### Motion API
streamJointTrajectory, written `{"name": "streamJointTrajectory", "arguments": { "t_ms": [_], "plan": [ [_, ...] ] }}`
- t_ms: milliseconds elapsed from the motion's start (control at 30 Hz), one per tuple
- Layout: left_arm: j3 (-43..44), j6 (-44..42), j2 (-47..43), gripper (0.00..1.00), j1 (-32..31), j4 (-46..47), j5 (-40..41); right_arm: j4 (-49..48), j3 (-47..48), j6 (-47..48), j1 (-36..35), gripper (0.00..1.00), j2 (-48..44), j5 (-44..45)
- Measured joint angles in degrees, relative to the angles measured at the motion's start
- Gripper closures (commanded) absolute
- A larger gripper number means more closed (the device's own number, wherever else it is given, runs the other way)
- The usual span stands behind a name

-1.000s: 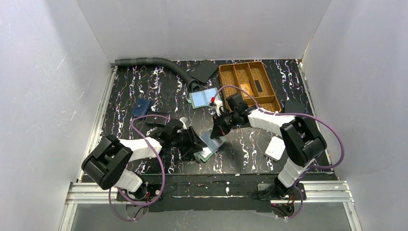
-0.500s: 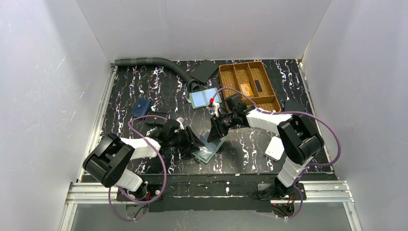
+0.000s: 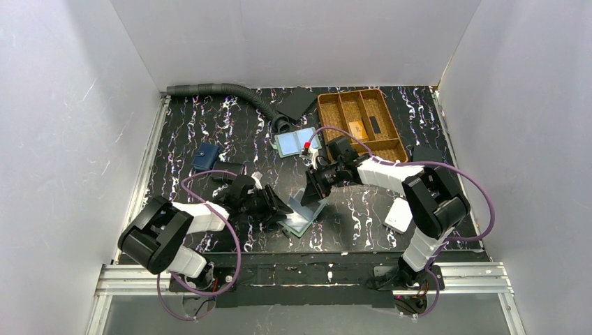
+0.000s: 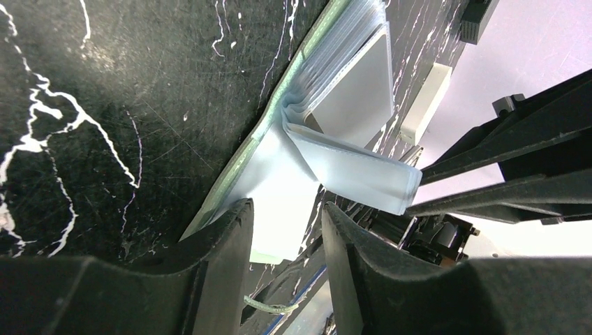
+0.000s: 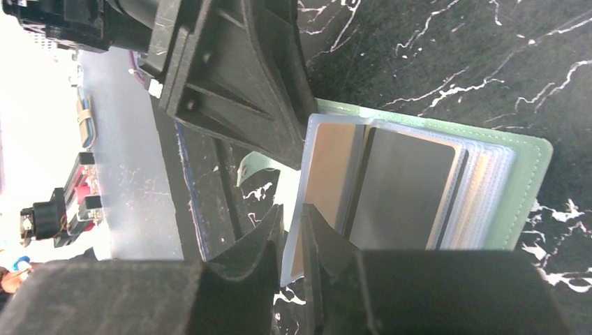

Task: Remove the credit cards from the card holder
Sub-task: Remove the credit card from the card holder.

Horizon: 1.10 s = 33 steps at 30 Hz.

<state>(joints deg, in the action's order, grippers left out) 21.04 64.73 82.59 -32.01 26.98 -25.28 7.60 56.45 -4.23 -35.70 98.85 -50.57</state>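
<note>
- My left gripper (image 4: pixel 285 213) has shifted slightly since the last look. Its fingers (image 4: pixel 223 241) straddle the card holder (image 3: pixel 301 215) at its pale flap; I can't tell if they grip it.
- The holder lies open between the arms on the black marbled table (image 3: pixel 209 125), with credit cards (image 5: pixel 405 188) in glossy clear sleeves (image 5: pixel 482 188).
- The right gripper (image 5: pixel 293 241) pinches one sleeve leaf.

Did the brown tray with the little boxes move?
No. The wooden tray is in the same place, its far end at the back wall, right of the grey hose.
</note>
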Motion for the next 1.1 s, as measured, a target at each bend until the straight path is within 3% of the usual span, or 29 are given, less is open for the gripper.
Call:
{"name": "streamJointTrajectory", "arguments": {
  "t_ms": [133,333,467,533,733,1100],
  "plan": [
    [0.0,-0.2,-0.2,0.56,0.4,0.0,-0.7,0.8,0.0,1.0,0.0,0.84,0.0,2.0],
    [-1.5,0.4,-3.6,0.39,0.6,1.2,-1.2,1.9,0.0,2.3,-0.5,0.83,0.0,3.1],
    [-1.9,1.6,-5.3,0.35,0.6,2.7,-1.2,2.4,0.0,3.0,-1.2,0.81,0.0,3.0],
    [-1.9,2.0,-5.5,0.27,0.6,3.5,-1.2,2.6,0.0,3.5,-1.6,0.81,0.0,2.8],
    [-1.9,3.4,-4.7,0.27,0.7,5.4,-1.3,2.9,0.0,4.7,-2.3,0.80,0.0,2.8],
    [-1.9,4.7,-0.9,0.36,0.7,7.8,-1.7,3.0,0.0,5.4,-2.6,0.80,0.4,2.8]
  ]
}}
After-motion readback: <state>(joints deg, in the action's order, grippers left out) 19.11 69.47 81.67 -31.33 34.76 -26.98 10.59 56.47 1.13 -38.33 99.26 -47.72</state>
